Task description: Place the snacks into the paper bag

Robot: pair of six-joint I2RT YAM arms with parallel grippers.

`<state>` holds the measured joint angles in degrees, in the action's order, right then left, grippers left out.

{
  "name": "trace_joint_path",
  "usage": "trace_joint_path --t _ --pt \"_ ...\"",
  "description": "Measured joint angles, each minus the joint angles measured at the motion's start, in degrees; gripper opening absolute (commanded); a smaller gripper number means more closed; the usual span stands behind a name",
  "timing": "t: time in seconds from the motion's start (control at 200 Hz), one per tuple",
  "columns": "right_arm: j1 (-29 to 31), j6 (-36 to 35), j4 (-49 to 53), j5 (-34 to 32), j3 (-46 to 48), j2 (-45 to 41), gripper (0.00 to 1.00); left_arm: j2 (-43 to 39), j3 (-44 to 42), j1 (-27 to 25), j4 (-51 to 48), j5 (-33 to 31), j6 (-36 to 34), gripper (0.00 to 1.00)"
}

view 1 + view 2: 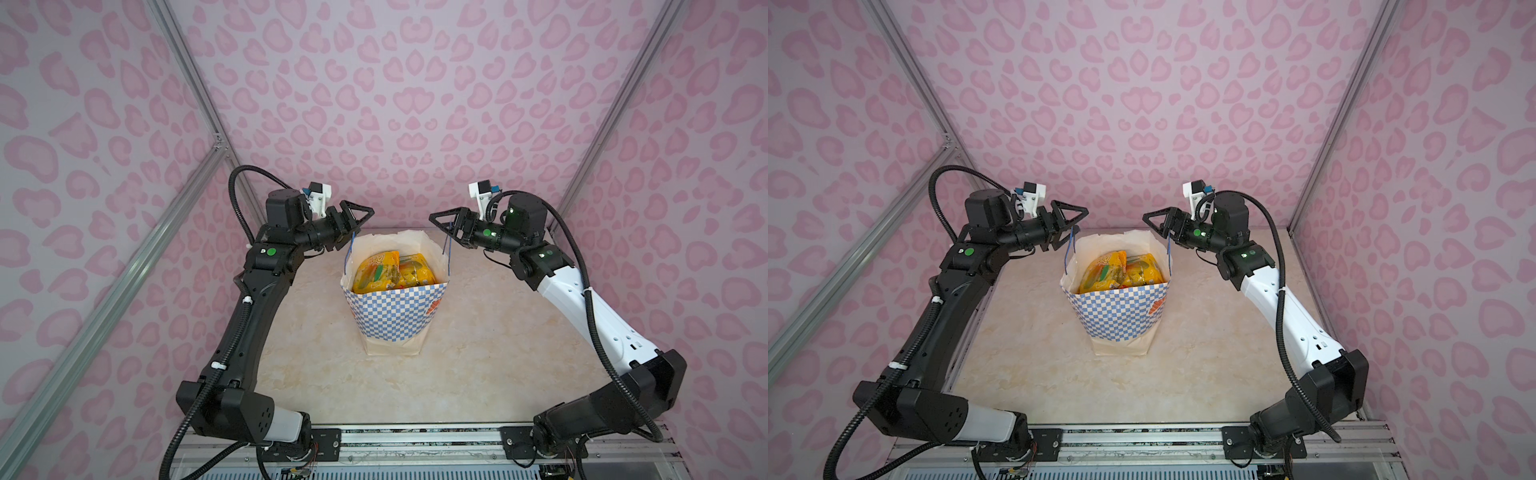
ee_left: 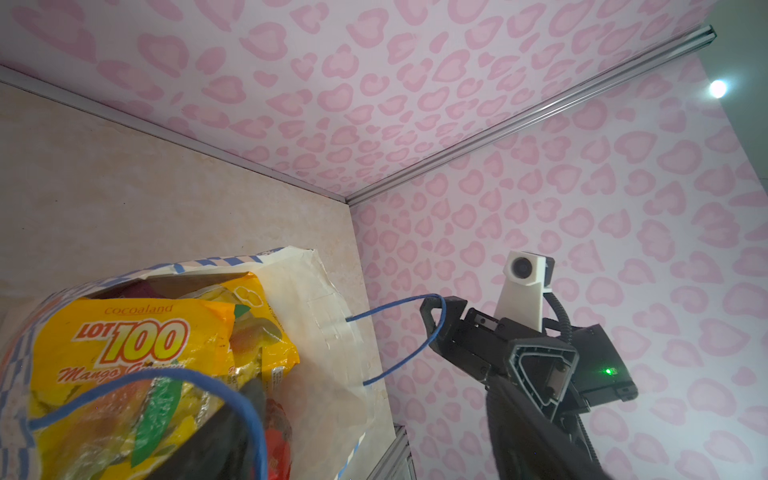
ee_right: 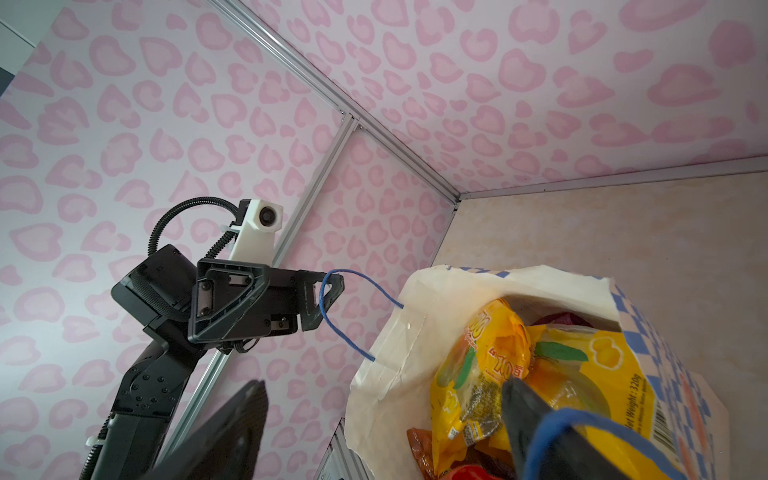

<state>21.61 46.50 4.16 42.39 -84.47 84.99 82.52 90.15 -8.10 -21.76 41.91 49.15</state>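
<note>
The paper bag [image 1: 395,320] [image 1: 1117,316] stands upright mid-table, mouth spread wide. Inside lie the snacks: yellow mango packets [image 1: 376,270] [image 2: 124,345] [image 3: 498,365], with a red one [image 2: 278,428] and a purple one [image 3: 561,320] beneath. My left gripper [image 1: 358,226] [image 1: 1075,224] [image 2: 374,449] is open, and the bag's left blue cord handle [image 1: 349,257] is looped over one finger. My right gripper [image 1: 442,226] [image 1: 1156,228] [image 3: 382,436] is open too, with the right handle [image 1: 448,253] [image 2: 415,332] hooked over one finger. Both handles are pulled upward.
The beige marble tabletop [image 1: 478,353] is enclosed by pink heart-patterned walls [image 1: 395,104] with aluminium frame posts [image 1: 195,95]. Both arm bases sit on the metal rail [image 1: 415,444] at the front edge.
</note>
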Motion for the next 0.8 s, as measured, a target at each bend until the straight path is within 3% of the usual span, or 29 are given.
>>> trace_joint_path --t 0.055,0.065,0.245,0.8 --pt "0.0 -0.5 -0.1 -1.0 0.9 -0.3 0.93 0.0 -0.8 0.2 0.0 -0.3 0.0 0.92" --pt "0.0 -0.6 0.0 -1.1 1.0 -0.3 0.93 0.0 -0.9 0.3 0.0 -0.4 0.0 1.00" --pt "-0.1 -2.7 2.3 -6.5 2.2 -2.3 0.97 -0.9 -1.6 0.7 0.4 -1.8 -1.1 0.97" --pt "-0.1 -11.0 12.9 -22.1 4.6 -9.9 0.97 -11.7 -6.7 5.4 -7.5 -10.4 -7.0 0.97"
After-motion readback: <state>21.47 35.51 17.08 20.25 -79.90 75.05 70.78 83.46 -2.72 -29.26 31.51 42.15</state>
